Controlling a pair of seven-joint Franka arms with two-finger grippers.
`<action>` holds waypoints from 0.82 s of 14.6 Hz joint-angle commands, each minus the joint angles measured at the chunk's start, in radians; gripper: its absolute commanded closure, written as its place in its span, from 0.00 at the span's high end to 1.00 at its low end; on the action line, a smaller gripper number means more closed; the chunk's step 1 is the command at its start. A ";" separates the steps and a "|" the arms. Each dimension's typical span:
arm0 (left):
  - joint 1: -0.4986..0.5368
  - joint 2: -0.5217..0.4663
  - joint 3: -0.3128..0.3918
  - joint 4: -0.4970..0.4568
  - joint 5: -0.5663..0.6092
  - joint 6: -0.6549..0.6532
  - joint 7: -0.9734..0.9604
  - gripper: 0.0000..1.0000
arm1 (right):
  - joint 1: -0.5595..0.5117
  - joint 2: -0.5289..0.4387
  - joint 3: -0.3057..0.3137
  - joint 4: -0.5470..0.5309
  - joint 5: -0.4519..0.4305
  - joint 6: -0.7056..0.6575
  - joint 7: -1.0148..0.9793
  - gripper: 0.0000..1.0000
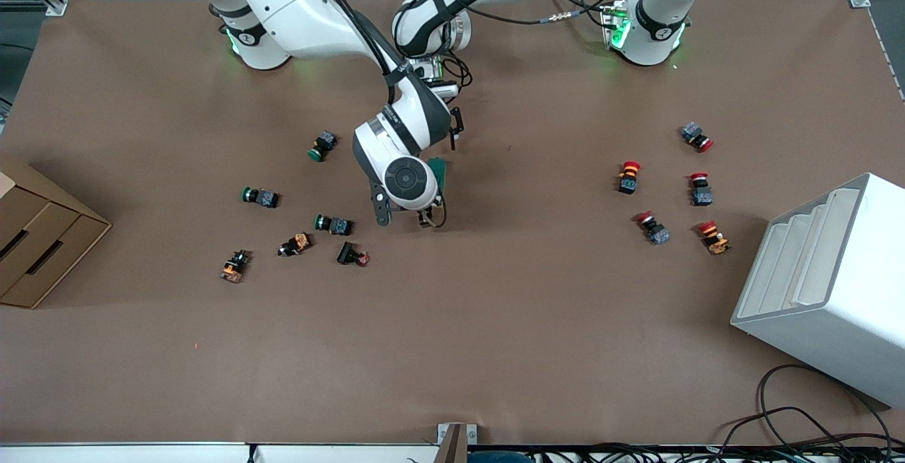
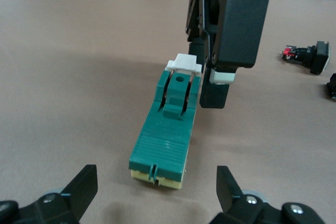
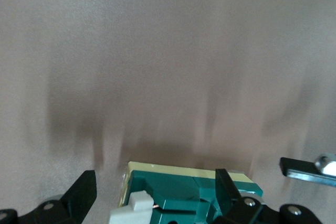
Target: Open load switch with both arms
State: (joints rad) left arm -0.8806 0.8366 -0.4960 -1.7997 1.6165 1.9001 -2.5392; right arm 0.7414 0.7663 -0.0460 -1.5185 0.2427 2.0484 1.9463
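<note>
The load switch (image 1: 440, 172) is a dark-green block lying flat near the table's middle, mostly hidden under the right arm's hand in the front view. In the left wrist view the load switch (image 2: 165, 129) shows whole, its white sliding piece (image 2: 184, 64) at the end away from my left gripper. My left gripper (image 2: 156, 190) (image 1: 454, 131) is open, its fingertips just short of the switch's ribbed end. My right gripper (image 3: 155, 192) (image 2: 220, 77) is open and stands beside the white-piece end, not yet straddling the load switch (image 3: 184, 192).
Green-capped push buttons (image 1: 324, 145) (image 1: 260, 196) (image 1: 332, 223) and other small parts (image 1: 295, 244) lie toward the right arm's end. Red-capped buttons (image 1: 628, 177) (image 1: 700, 189) lie toward the left arm's end, near a white rack (image 1: 827, 286). A cardboard box (image 1: 35, 237) sits at the table's edge.
</note>
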 commanded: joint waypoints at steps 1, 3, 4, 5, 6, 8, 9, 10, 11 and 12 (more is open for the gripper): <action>-0.014 0.012 0.016 -0.006 0.040 -0.013 -0.010 1.00 | 0.019 -0.004 -0.006 0.011 0.024 -0.014 0.011 1.00; -0.015 0.016 0.019 -0.006 0.045 -0.013 -0.010 1.00 | 0.023 -0.007 -0.006 0.012 0.026 -0.022 0.013 1.00; -0.015 0.019 0.019 -0.006 0.051 -0.013 -0.009 1.00 | 0.024 -0.008 -0.003 0.012 0.026 -0.027 0.013 1.00; -0.015 0.024 0.020 -0.006 0.066 -0.015 -0.010 1.00 | 0.024 -0.010 0.004 0.014 0.026 -0.036 0.014 1.00; -0.015 0.033 0.020 -0.006 0.075 -0.018 -0.010 1.00 | 0.024 -0.012 0.009 0.017 0.026 -0.046 0.014 1.00; -0.017 0.042 0.019 -0.006 0.082 -0.035 -0.012 1.00 | 0.024 -0.012 0.011 0.037 0.027 -0.088 0.014 1.00; -0.026 0.047 0.020 -0.004 0.082 -0.035 -0.012 1.00 | 0.024 -0.012 0.011 0.049 0.027 -0.117 0.014 1.00; -0.034 0.058 0.024 -0.001 0.082 -0.035 -0.010 1.00 | 0.023 -0.013 0.011 0.061 0.027 -0.144 0.014 1.00; -0.040 0.070 0.033 0.005 0.088 -0.035 -0.010 1.00 | 0.020 -0.015 0.011 0.073 0.027 -0.171 0.014 1.00; -0.053 0.076 0.043 0.006 0.100 -0.035 -0.010 1.00 | 0.013 -0.018 0.014 0.087 0.027 -0.203 0.013 1.00</action>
State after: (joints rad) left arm -0.9011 0.8829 -0.4754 -1.8082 1.6920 1.8686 -2.5391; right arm 0.7627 0.7655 -0.0406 -1.4477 0.2521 1.9091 1.9493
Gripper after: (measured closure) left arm 0.000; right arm 0.000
